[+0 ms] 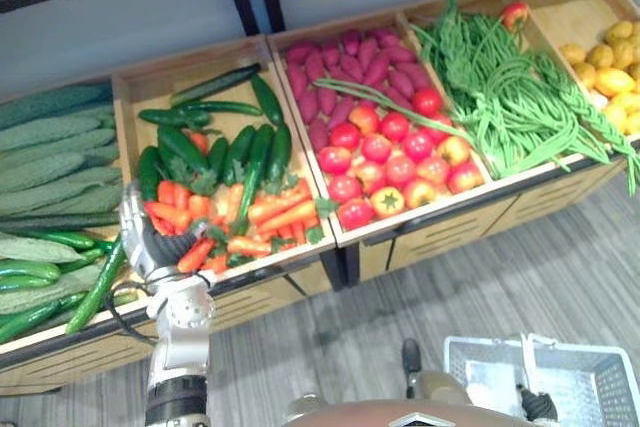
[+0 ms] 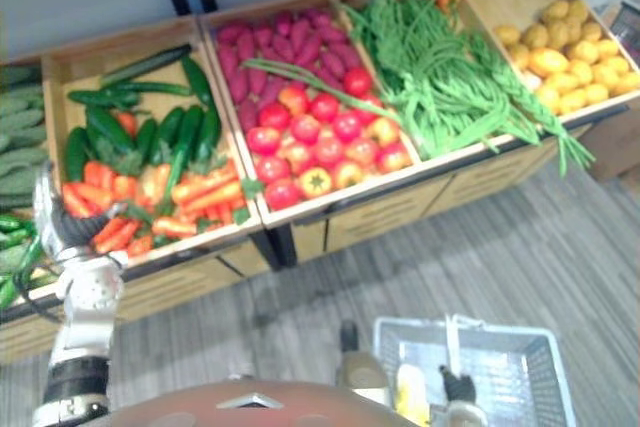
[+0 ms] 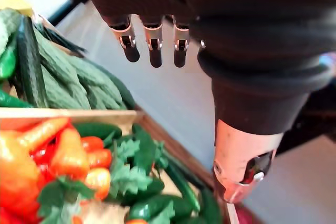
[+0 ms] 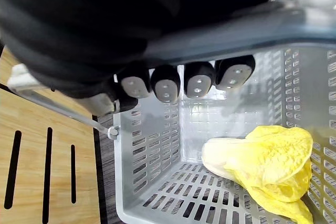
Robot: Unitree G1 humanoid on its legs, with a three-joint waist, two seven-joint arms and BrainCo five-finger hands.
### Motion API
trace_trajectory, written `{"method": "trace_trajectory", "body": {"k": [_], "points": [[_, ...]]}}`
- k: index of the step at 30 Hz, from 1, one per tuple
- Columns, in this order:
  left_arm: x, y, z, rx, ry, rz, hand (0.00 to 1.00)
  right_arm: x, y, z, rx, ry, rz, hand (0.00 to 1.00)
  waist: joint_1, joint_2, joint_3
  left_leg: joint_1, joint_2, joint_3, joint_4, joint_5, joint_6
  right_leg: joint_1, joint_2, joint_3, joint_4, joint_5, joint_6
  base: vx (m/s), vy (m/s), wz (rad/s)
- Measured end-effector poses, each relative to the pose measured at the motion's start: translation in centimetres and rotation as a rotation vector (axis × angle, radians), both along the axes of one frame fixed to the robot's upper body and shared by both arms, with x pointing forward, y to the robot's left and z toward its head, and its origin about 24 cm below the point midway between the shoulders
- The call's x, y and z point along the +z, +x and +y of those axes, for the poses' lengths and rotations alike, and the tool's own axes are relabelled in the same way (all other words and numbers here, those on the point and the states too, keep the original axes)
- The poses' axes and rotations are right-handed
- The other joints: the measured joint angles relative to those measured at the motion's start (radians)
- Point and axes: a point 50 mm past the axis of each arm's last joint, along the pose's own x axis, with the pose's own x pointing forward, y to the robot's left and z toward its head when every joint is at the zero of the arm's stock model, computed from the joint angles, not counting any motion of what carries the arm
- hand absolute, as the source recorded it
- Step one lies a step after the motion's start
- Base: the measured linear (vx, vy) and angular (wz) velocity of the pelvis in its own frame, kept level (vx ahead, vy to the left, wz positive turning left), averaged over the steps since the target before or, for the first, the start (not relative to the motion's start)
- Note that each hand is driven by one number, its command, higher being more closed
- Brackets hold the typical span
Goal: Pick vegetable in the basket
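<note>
Fingers (image 4: 198,80) of the right hand (image 4: 105,14) are curled round the handle (image 4: 252,30) of a grey plastic basket (image 4: 152,145), which is carried nearest the robot, low on its right over the wood-grain floor (image 1: 400,327). A pale yellow leafy cabbage (image 4: 262,161) is seen lying on the basket's bottom, against one wall. Further out, on the robot's left, the left hand (image 1: 148,232) is held over the front left corner of a compartment in a wooden produce stand (image 1: 440,232); its fingers (image 3: 152,40) are stretched out straight and nothing is held in them. Orange carrots (image 1: 265,212) with green tops are piled just beside that hand, and dark green cucumbers (image 1: 245,147) are laid behind them in the same compartment. Pale green gourds (image 1: 50,157) are stacked in the compartment to the left. To the right, red tomatoes (image 1: 390,162) are heaped in front of purple sweet potatoes (image 1: 345,72). Long green beans (image 1: 500,97) are spread in the next compartment, and yellow potatoes (image 1: 610,72) are heaped in the farthest right one.
</note>
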Motion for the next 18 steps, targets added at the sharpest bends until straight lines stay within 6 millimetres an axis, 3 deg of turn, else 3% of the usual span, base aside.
{"method": "trace_trajectory", "body": {"k": [6, 18], "points": [[0.8, 3.2, -2.0, -0.177, 0.059, 0.062, 0.0, 0.6, 1.8, -0.2, 0.057, -0.025, -0.053, 1.0, -0.002, 0.01, 0.02, -0.035, 0.003, 0.011, 0.009, 0.0, 0.0, -0.041, 0.003, 0.008, 0.001, 0.007, -0.003, -0.02, -0.046, -0.06], [1.3, 5.4, -4.1, -0.423, 0.223, 0.211, 0.0, 1.4, 3.8, -0.4, 0.129, -0.037, -0.11, 1.0, 0.001, 0.009, 0.043, -0.053, 0.004, 0.04, 0.019, 0.0, -0.001, -0.075, 0.003, 0.028, 0.018, 0.007, -0.003, -0.01, -0.039, -0.05]]}}
